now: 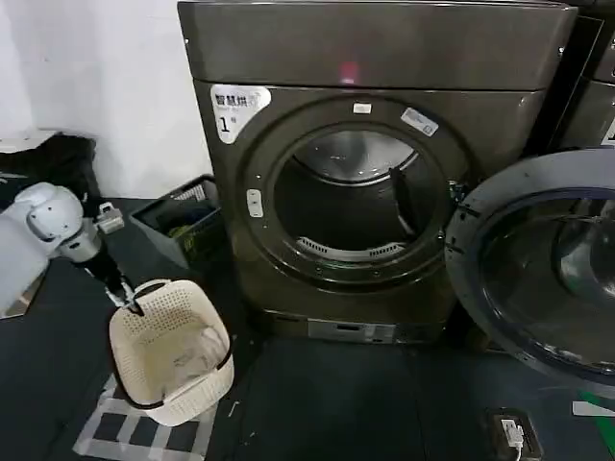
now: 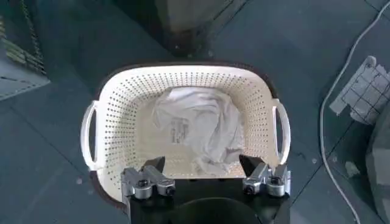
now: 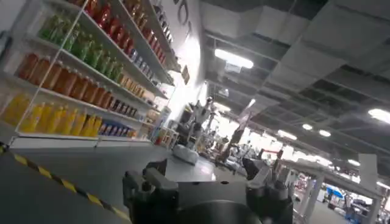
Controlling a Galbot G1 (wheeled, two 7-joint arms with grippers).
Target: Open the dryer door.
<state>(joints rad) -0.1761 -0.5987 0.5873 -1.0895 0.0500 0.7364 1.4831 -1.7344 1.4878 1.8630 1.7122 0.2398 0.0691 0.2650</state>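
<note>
The dark grey-brown dryer [image 1: 384, 58] carries a white "1" sticker [image 1: 235, 108]. Its dryer door [image 1: 548, 274] stands swung wide open to the right, showing a grey ring around dark glass. The round drum opening [image 1: 351, 197] is uncovered. At the far left, away from the machine, my left gripper [image 1: 130, 305] hangs over a white basket; in the left wrist view the left gripper [image 2: 201, 163] is open with nothing between its fingers. My right gripper [image 3: 206, 167] is open and empty, pointing out into the room.
A white perforated laundry basket [image 1: 171, 351] holding a white cloth [image 2: 198, 125] sits on the dark floor [image 1: 125, 427] left of the dryer. Behind it is a dark crate [image 1: 183, 226]. A second machine [image 1: 591, 86] stands at the right. A power strip [image 1: 509, 432] lies on the floor.
</note>
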